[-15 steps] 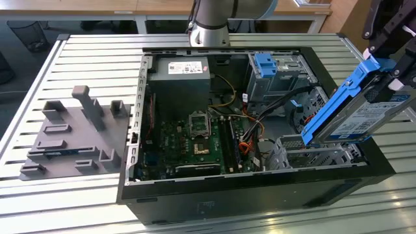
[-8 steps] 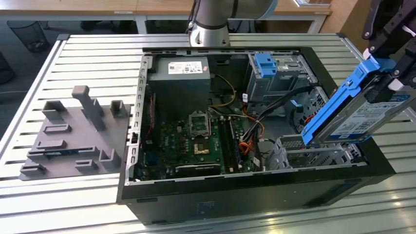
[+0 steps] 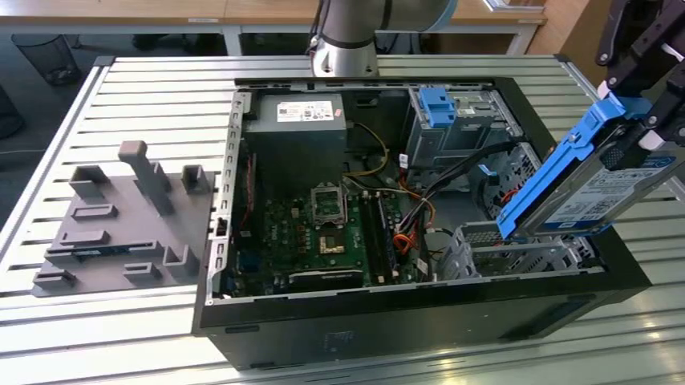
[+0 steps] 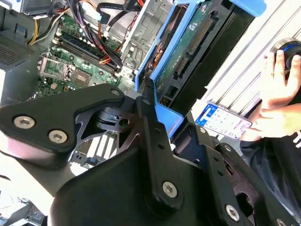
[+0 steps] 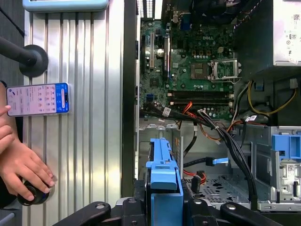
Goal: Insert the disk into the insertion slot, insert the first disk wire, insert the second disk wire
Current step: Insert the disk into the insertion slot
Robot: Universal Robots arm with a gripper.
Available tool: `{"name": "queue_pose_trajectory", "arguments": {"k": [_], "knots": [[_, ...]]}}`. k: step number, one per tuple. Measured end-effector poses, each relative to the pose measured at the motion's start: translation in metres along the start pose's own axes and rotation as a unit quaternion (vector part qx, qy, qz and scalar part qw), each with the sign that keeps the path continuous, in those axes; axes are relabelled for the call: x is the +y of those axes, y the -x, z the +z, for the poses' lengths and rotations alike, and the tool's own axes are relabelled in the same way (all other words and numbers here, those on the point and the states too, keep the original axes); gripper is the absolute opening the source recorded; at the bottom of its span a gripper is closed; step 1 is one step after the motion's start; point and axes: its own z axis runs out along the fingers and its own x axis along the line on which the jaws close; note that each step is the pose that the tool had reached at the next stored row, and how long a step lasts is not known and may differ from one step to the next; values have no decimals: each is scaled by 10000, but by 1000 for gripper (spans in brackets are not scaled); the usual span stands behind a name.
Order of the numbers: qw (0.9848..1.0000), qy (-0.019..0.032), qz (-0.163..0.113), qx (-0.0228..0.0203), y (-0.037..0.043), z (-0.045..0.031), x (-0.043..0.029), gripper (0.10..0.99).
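Pincer (image 3: pixel 642 120) clamped on the disk (image 3: pixel 594 188), which I see steeply tilted over the insertion slot (image 3: pixel 514 250) (the low silver cage at the exterior view's right of the open case (image 3: pixel 428 329)); lower end at the cage's mouth, contact unclear.

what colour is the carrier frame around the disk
The carrier is bright blue, framing the silver disk; it shows best in the exterior view.

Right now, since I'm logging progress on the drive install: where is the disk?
At the exterior view's right, the disk is held tilted in the gripper, over the insertion slot and not seated in it.
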Motion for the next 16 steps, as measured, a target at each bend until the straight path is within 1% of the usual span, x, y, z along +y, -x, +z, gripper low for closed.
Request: {"name": "queue_pose_trajectory", "arguments": {"k": [7,11,13,16], "knots": [[10000,-10,0,0,0,8,1,365],[10000,-27,0,-1,0,13,4,365],[10000,-51,1,-1,0,18,8,365],[9999,-102,1,-2,0,28,15,365]]}}
